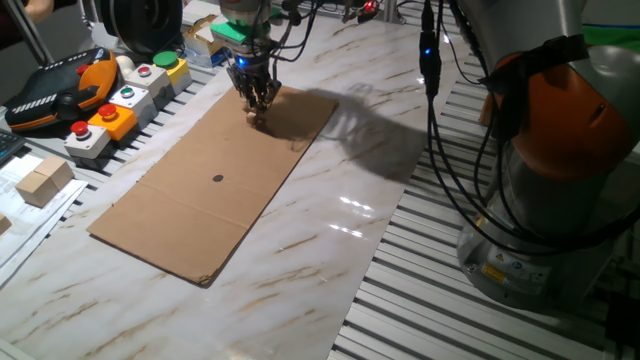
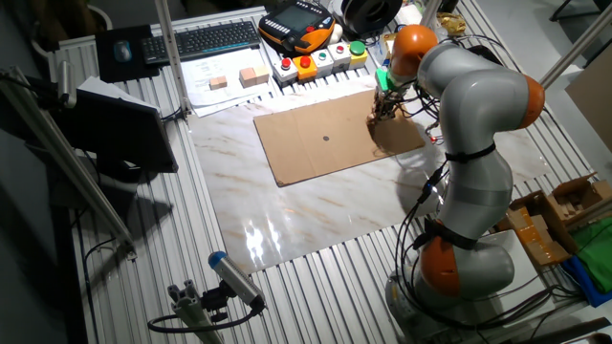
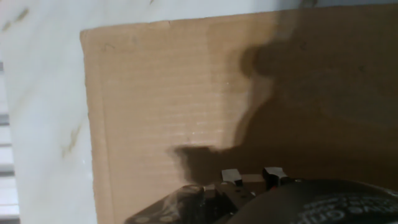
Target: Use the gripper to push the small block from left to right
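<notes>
1. Hanging over the far end of the cardboard sheet point(image 1: 215, 185), the gripper point(image 1: 258, 108) points straight down, its thin dark fingers drawn close together at the tips, with a blue light glowing above them and a green fitting point(image 1: 232, 32) higher up
2. Sitting right at the fingertips in one fixed view is a small pale shape that may be the small block point(image 1: 256, 117); whether the fingers pinch it or merely touch it cannot be told
3. Showing the same spot from another side, the other fixed view has the gripper point(image 2: 384, 107) near the right-hand end of the cardboard point(image 2: 325, 143), but the block is too small to make out there
4. Only that view takes in the whole arm point(image 2: 469, 143), grey with orange joints, and also a keyboard point(image 2: 218, 38) and two wooden cubes point(image 2: 237, 78) on paper beyond the cardboard
5. Looking along the fingers, the hand view shows bare cardboard point(image 3: 174, 93), its corner against the marble table point(image 3: 37, 112), a dark shadow, and two small grey finger pads point(image 3: 231, 176) at the bottom edge; a bit of the block is visible between them
6. A row of button boxes point(image 1: 120, 105) with red and green caps and a black dot point(image 1: 219, 179) on the cardboard are clearest in the first fixed view
</notes>
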`<action>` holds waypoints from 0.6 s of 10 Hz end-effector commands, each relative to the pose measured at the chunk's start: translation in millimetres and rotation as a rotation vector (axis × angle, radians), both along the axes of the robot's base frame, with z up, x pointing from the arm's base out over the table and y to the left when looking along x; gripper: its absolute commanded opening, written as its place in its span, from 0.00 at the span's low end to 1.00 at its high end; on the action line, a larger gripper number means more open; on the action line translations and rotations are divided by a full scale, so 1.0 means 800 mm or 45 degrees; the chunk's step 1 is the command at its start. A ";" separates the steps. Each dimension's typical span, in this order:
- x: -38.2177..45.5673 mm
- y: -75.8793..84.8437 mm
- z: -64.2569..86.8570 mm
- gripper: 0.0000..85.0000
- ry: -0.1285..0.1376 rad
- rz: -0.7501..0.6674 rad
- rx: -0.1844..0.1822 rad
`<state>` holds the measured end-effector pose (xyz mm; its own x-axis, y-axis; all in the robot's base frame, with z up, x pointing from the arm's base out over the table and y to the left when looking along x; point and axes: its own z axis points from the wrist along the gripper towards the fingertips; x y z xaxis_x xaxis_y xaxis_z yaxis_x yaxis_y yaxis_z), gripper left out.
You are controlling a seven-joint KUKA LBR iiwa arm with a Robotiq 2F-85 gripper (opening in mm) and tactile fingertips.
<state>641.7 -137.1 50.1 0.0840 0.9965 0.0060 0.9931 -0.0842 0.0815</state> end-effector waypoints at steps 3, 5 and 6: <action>0.000 0.000 0.000 0.01 0.016 0.026 0.017; 0.000 0.000 0.000 0.01 0.022 0.026 0.017; 0.001 0.001 0.000 0.01 0.023 0.026 0.027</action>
